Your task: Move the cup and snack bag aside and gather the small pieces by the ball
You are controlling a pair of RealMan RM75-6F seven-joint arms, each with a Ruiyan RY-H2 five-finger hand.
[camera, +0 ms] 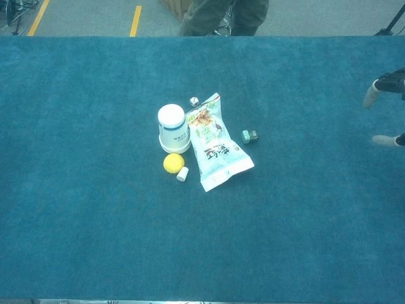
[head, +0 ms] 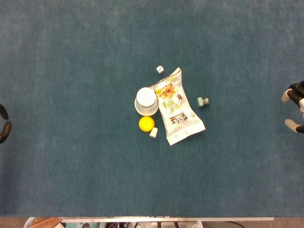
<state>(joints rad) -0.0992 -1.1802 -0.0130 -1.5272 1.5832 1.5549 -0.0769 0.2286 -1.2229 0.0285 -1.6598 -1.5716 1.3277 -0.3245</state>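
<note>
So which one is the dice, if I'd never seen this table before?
Start at the cluster in the middle of the blue table and find the long snack bag. Follow it to its far end, beyond the white cup. The dice sits just off that corner: a tiny white cube with dark dots, unlike the plain white piece beside the yellow ball.

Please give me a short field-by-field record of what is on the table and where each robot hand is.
surface: teal cloth table
cup: white cup, upside down, touching the snack bag's left edge
snack bag: snack bag, lying flat at centre
ball: yellow ball, just in front of the cup
small pieces: white piece beside the ball; die behind the bag; green piece right of the bag
left robot hand: left robot hand, at left edge, holds nothing
right robot hand: right robot hand, at right edge, fingers apart, empty
</note>
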